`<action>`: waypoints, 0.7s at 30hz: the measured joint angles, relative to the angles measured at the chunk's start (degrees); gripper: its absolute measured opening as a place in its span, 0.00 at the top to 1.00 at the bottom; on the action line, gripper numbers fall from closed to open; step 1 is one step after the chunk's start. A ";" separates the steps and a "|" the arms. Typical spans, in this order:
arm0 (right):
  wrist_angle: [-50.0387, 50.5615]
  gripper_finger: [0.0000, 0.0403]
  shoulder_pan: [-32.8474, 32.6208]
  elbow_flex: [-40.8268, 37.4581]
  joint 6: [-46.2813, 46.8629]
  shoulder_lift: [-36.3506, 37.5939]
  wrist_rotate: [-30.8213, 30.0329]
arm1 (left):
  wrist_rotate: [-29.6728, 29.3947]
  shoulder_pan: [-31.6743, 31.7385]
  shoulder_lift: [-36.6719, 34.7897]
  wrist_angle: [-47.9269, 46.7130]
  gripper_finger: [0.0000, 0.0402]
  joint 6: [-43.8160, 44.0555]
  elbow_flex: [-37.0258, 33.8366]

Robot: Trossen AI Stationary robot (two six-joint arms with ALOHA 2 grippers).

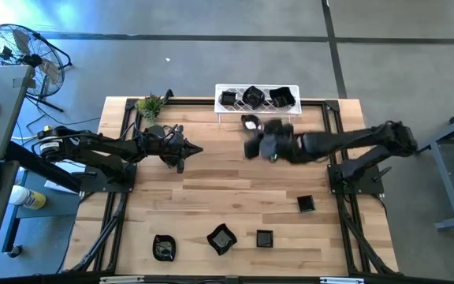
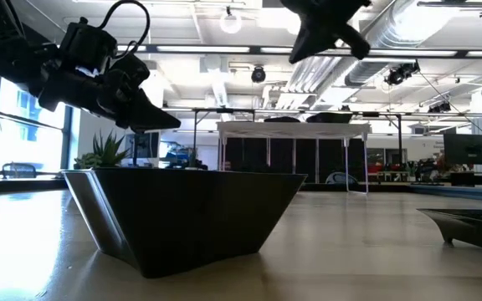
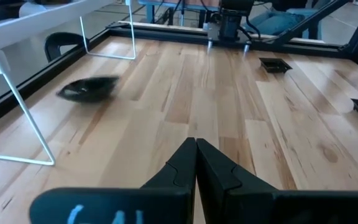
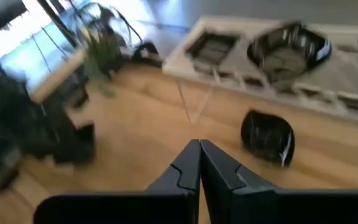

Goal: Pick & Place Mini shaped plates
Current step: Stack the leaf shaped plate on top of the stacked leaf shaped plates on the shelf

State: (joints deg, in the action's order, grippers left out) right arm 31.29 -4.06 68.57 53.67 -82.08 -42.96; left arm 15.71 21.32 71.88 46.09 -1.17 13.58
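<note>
Three plates [image 1: 254, 97] sit on the rack [image 1: 225, 110]; one lies just beyond the right gripper [image 1: 251, 147] (pinched closed, empty), four wait nearer the front.

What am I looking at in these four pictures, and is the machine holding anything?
It is a robot with two dark arms at a wooden table; each arm ends in a two-fingered claw. One picture looks straight down, one sits at table height, and two come from cameras on the arms' wrists. The left claw hangs over the table's left half, shut and empty. The right claw hovers near the white wire rack at the far edge, also shut and empty. Small glossy black plates are the things to be moved: three sit on the rack, one lies on the table just in front of it, and four more lie nearer the front edge. A small green plant stands at the far left corner.
</note>
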 joint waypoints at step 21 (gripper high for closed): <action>-8.78 1.00 -3.64 -0.17 1.26 -24.85 4.39 | -0.26 0.00 0.00 -0.06 0.99 0.00 -0.02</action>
State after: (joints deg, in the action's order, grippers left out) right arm 22.52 -7.71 68.40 54.93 -106.94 -38.58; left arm 15.44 21.32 71.88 46.03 -1.17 13.56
